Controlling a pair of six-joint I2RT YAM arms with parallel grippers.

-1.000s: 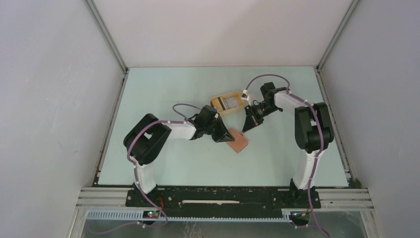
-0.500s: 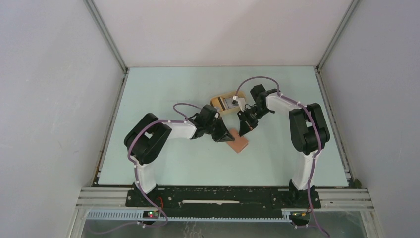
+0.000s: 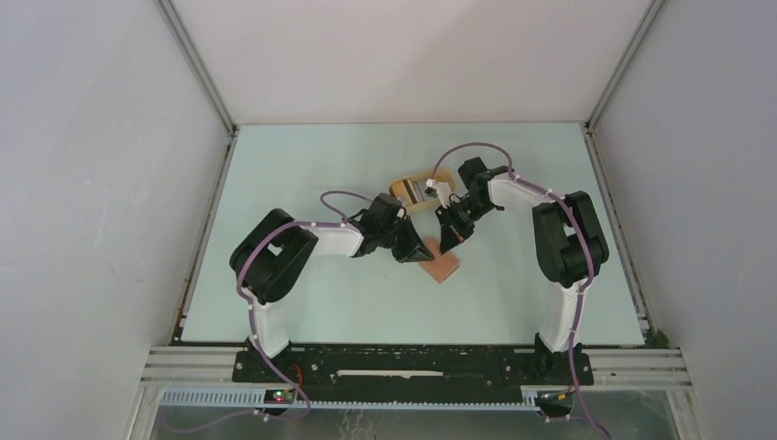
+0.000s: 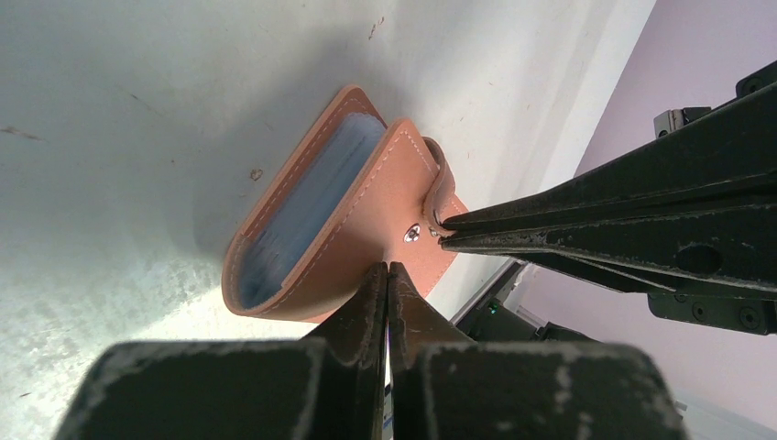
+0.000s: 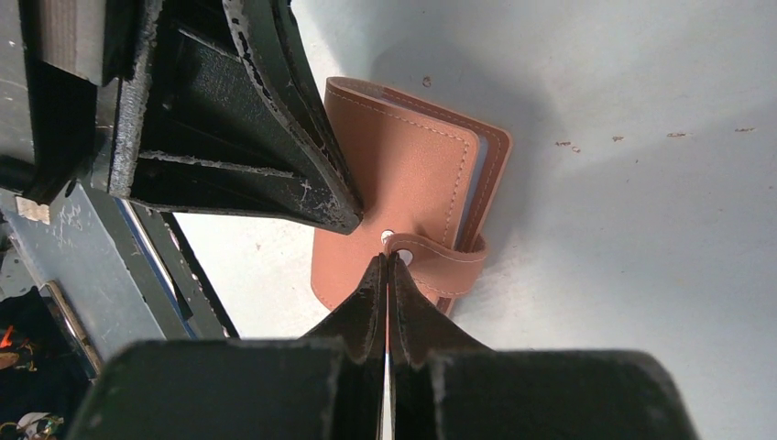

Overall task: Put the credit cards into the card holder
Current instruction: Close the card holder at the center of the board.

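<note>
card holder (image 3: 443, 267) shut on the counter (image 3: 311, 174), both arms at its snap

it lies just nearer us than the yellow tray (image 3: 400, 186), and we judge the step in hand to be unfastening it. the left fingers (image 4: 387, 269) are pressed together, their tip on the front cover. the right fingers (image 5: 386, 259) are likewise closed, their tip at the snap tab (image 5: 440, 252). whether either pinches leather we cannot tell. to do this well, we would let the left tip pin the cover while the right works under the tab and lifts it off the stud (image 4: 413, 234), gently, so nothing slides. the holder is reddish-brown with pale stitching, bulging at one side where blue-grey pockets show.
</note>
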